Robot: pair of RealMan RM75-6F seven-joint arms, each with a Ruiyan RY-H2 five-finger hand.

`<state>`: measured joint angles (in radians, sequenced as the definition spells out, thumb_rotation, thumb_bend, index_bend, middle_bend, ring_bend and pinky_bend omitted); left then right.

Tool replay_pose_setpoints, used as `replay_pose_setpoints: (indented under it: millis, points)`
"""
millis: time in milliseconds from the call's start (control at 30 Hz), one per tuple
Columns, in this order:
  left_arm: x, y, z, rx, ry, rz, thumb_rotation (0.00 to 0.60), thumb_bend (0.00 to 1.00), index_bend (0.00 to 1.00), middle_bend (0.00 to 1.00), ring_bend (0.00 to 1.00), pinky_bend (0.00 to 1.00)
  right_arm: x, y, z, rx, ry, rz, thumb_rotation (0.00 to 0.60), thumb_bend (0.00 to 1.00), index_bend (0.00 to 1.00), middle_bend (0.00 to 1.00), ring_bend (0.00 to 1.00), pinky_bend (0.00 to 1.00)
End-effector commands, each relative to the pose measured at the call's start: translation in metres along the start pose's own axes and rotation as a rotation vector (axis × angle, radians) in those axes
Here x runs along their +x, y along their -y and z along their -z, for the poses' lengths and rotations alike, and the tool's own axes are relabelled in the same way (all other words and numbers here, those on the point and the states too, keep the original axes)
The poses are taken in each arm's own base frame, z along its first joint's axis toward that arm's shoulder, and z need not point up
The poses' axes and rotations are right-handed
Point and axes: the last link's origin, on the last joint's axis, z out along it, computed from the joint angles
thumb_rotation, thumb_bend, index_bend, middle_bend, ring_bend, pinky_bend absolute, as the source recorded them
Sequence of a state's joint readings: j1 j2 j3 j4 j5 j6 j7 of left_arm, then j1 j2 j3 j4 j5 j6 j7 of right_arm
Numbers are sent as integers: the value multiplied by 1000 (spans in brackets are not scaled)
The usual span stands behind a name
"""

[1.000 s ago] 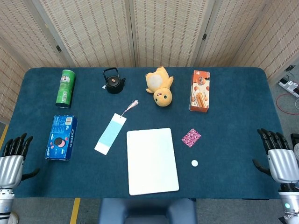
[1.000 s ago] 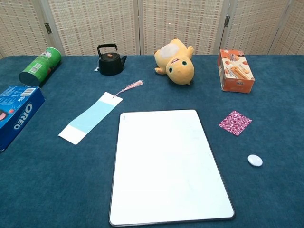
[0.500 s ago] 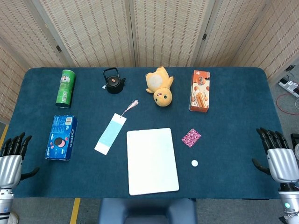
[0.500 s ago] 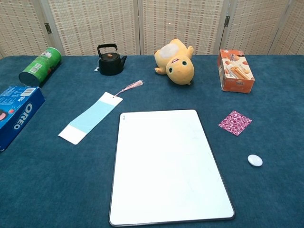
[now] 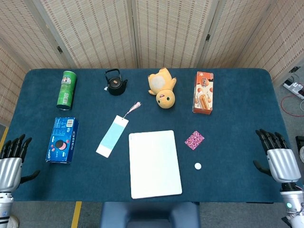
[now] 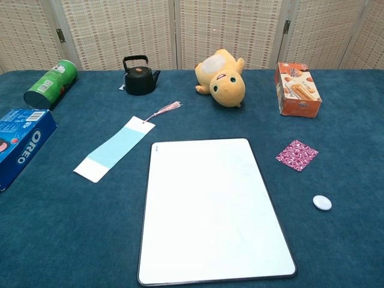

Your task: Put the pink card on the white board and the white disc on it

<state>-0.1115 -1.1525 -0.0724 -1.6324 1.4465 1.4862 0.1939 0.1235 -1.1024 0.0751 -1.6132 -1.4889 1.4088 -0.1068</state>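
Observation:
The white board (image 5: 155, 163) (image 6: 212, 207) lies flat at the table's front centre, bare. To its right lies the small pink patterned card (image 5: 194, 140) (image 6: 297, 155), and nearer the front edge lies the white disc (image 5: 197, 166) (image 6: 322, 203). My right hand (image 5: 277, 156) hovers at the table's front right edge, fingers spread, holding nothing, well right of the disc. At the far left, beside the table's front corner, my left hand (image 5: 12, 158) is likewise spread and holds nothing. Neither hand shows in the chest view.
A blue-and-white bookmark with a tassel (image 5: 112, 135) lies left of the board. An Oreo box (image 5: 62, 139) and green can (image 5: 66, 89) sit at the left. A black kettle (image 5: 115, 83), yellow plush (image 5: 162, 89) and orange snack box (image 5: 203, 92) line the back.
My right hand has shifted slightly left, toward the table. Everything on the table stays where it was.

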Motion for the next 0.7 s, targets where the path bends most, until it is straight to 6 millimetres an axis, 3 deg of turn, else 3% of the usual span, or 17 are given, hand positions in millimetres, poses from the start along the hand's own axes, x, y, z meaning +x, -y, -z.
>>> replay_pose_setpoints:
  millis: [33, 400, 567, 700]
  points:
    - [0, -1, 0, -3, 1, 1, 600, 134, 0, 0, 32, 0, -2, 7, -16, 39, 25, 14, 600, 252, 4, 112, 131, 87]
    - [1, -2, 2, -4, 1, 2, 600, 134, 0, 0, 41, 0, -19, 40, -68, 172, 116, 38, 600, 251, 172, 118, 107, 87]
    - [3, 3, 5, 16, 5, 2, 600, 135, 0, 0, 42, 0, -42, 74, -106, 283, 191, 95, 600, 252, 227, 164, 120, 87]
    - [2, 6, 7, 29, 10, -2, 600, 135, 0, 0, 42, 0, -56, 89, -119, 325, 225, 117, 600, 252, 228, 153, 87, 87]
